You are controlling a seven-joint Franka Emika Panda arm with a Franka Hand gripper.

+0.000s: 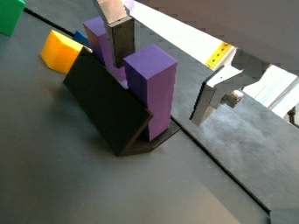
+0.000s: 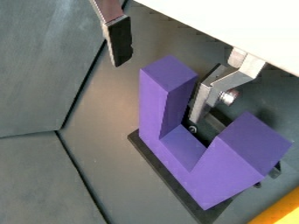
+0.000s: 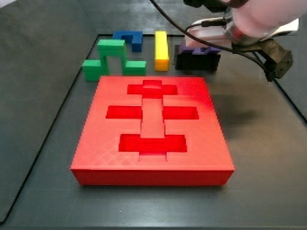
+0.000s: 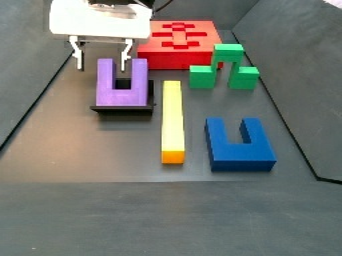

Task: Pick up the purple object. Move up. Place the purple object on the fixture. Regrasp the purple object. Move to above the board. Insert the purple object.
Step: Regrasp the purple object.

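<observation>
One purple object [image 4: 122, 85] on fixture [image 4: 123, 108]; end effector [image 4: 102, 49] open just above.

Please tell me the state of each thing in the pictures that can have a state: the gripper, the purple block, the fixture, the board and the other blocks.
Gripper: open, above the purple block, holding nothing.
Purple block: resting on the fixture, not gripped.
Fixture: on the floor, carrying the purple block.
Red board: flat, its cutouts empty.
Yellow bar: lying flat.
Blue block: lying flat.
Green blocks: on the floor beside the board.
</observation>
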